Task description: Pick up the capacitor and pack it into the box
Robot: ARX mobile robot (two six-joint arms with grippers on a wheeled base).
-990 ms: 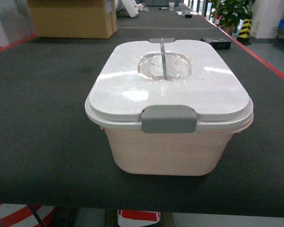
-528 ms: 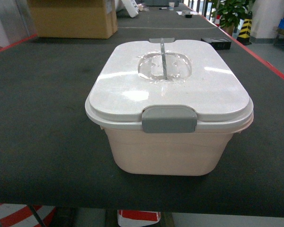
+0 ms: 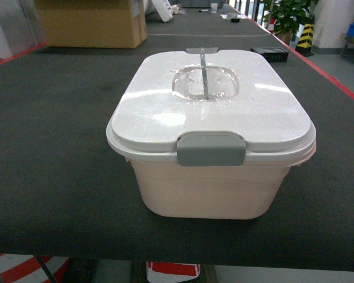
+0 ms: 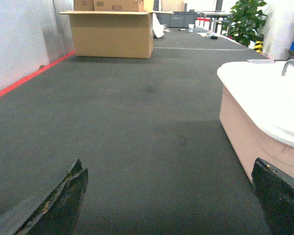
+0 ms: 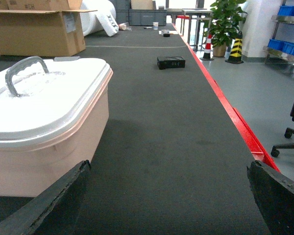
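Capacitor not in any view; box [image 3: 211,177] shut on the dark surface [image 3: 59,177].
Lid [image 3: 212,100] seated, front latch [image 3: 211,148] down; contents hidden. The lid's grey handle [image 5: 20,72] looks the likeliest hold. Left hand [image 4: 169,196] and right hand [image 5: 169,196] both spread, empty, flanking the box.

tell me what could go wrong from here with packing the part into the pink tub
1. The tub's white lid is shut, its grey latch down, so nothing goes in until it is opened.
2. No orange part shows in any view, so searching may be needed.
3. Both tools, left and right, sit low beside the tub and could bump it.
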